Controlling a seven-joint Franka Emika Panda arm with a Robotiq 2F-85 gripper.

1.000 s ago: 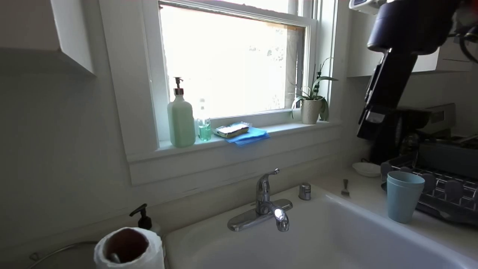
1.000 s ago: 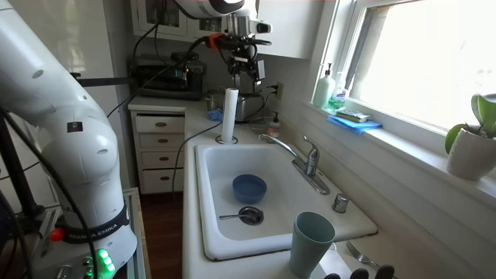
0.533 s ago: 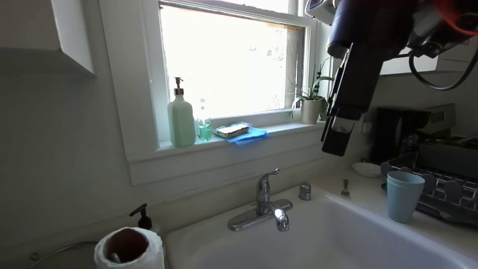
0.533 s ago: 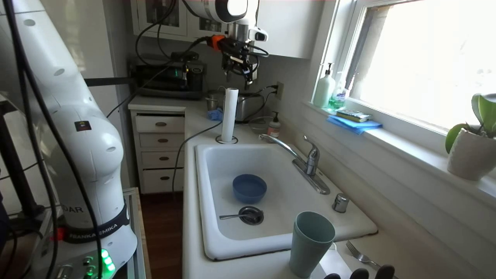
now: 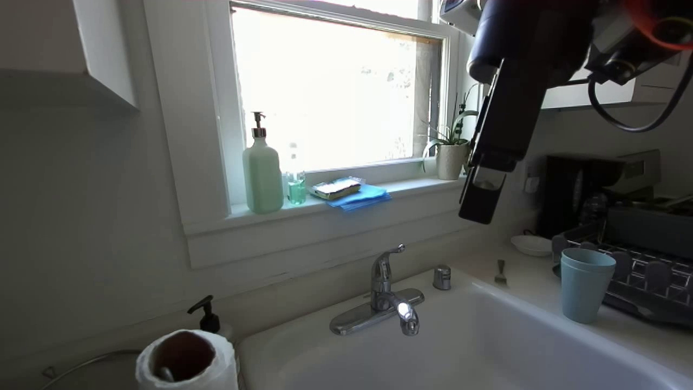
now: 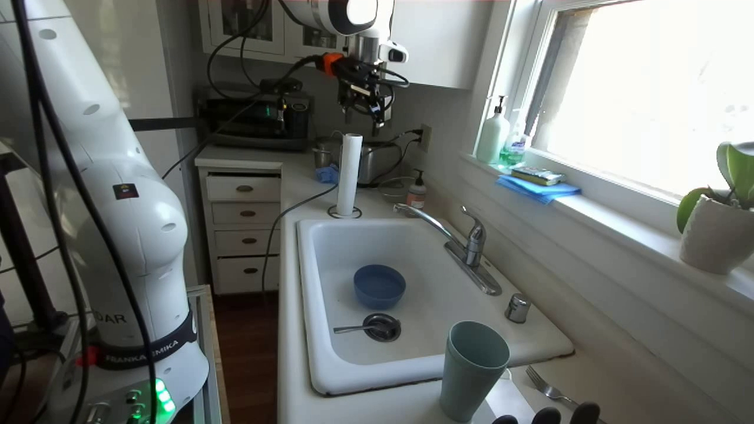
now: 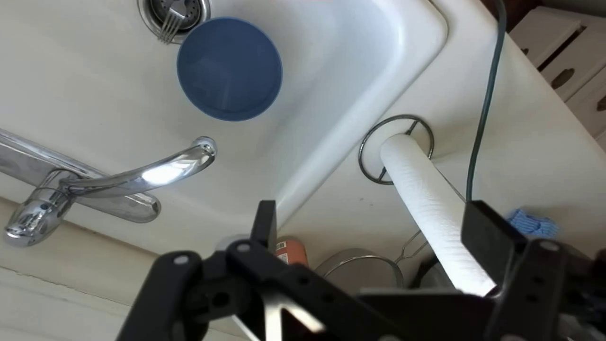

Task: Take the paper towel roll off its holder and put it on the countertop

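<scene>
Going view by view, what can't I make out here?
Paper towel roll: lower part cut off by the bottom edge in an exterior view.
Orange pump bottle: print too small to read in an exterior view; partly behind the gripper in the wrist view.
Window: outdoors mostly washed out by glare in both exterior views.

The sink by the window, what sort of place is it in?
Probably a kitchen, perhaps in a home: the sink, a paper towel roll standing upright beside it and, in an exterior view, a dish rack suggest so.
</scene>
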